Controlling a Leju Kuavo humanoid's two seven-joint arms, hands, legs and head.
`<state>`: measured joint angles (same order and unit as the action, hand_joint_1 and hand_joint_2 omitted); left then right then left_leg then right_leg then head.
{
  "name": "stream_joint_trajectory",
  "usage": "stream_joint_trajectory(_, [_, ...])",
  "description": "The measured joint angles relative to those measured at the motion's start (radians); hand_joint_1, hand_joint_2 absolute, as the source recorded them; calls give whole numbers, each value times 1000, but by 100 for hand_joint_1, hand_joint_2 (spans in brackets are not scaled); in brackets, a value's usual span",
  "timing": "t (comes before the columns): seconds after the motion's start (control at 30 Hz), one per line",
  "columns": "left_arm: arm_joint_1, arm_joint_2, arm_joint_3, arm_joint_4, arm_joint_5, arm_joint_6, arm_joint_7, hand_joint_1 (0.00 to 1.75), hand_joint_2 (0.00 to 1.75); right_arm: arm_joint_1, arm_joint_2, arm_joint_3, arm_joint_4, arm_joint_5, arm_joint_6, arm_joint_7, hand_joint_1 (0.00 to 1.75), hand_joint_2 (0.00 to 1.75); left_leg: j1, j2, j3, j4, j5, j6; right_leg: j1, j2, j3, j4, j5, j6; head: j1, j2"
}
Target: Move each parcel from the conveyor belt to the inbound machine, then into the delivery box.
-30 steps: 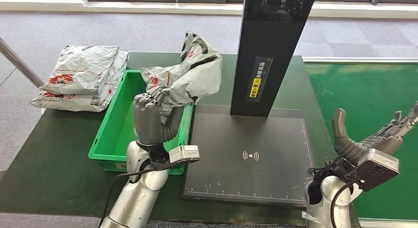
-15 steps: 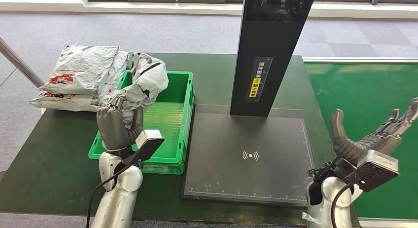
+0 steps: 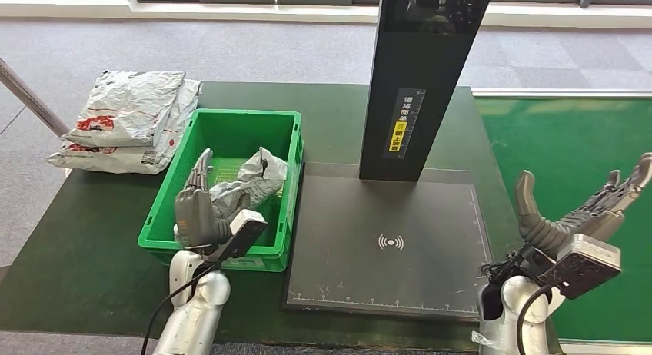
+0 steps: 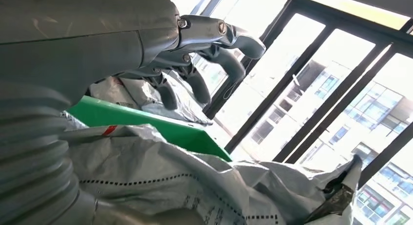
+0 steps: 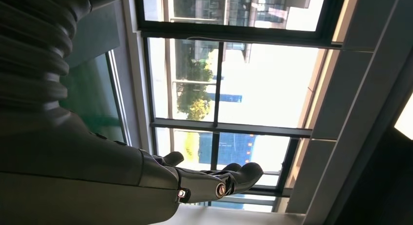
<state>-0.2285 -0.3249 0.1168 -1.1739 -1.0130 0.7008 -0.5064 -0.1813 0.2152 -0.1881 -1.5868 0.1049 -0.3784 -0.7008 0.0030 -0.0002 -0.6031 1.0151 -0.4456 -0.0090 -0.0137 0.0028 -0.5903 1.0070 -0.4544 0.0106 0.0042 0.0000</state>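
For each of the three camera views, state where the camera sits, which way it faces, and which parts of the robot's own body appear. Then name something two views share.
Head view: high on the body, looking forward and down at the table; both silver arms, left hand and right hand.
Left wrist view: behind the left hand, facing across the green box toward windows; ribbed cover and fingers.
Right wrist view: behind the right hand, facing windows; cover and fingers.
Shared: the grey parcel in the box, in head and left wrist views.
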Motion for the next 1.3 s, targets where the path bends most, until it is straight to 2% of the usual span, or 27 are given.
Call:
stream_joint_trajectory(0.03, [-1,0,1,6,1,0,0,0,0,0,0,0,1,0,0,0,0,175,0,0,0,0,0,0,0,0,0,0,0,0,0,0])
stream_joint_trajectory(0.33, [-3,-1,2,27,55,0,-32,0,0,-1,0,0,6,3,-1,0,0,175,0,0,0,0,0,0,0,0,0,0,0,0,0,0])
stream_joint_trajectory(0.5, [0,-2,2,-1,239,0,-152,0,0,-5,0,0,11,2,-1,0,0,175,0,0,0,0,0,0,0,0,0,0,0,0,0,0])
stream_joint_trajectory(0.6, [9,-2,1,-65,331,0,-187,0,0,-9,0,0,16,0,-2,0,0,175,0,0,0,0,0,0,0,0,0,0,0,0,0,0])
stream_joint_trajectory(0.87, [41,-1,-19,-306,452,0,-197,0,0,-28,0,0,36,-2,-5,0,0,175,0,0,0,0,0,0,0,0,0,0,0,0,0,0])
stream_joint_trajectory(1.03, [95,8,-126,-509,564,0,-197,0,0,-40,-4,-5,51,-5,-3,0,0,175,0,-1,0,0,0,0,0,-1,1,0,0,0,0,0])
stream_joint_trajectory(1.17, [132,20,-225,-598,635,-7,-197,0,175,-54,-8,-7,66,-6,0,0,0,175,0,-1,0,0,0,1,0,-1,0,0,0,0,0,0])
stream_joint_trajectory(1.23, [153,30,-285,-614,756,-54,-197,0,175,-57,-9,-7,72,-9,0,0,0,175,0,-1,0,0,-1,1,0,-1,0,0,0,0,0,0])
stream_joint_trajectory(1.3, [175,36,-334,-617,906,-183,-196,0,175,-59,-10,-12,77,-18,10,0,0,175,0,-1,0,0,-1,1,0,-1,0,0,0,0,0,0])
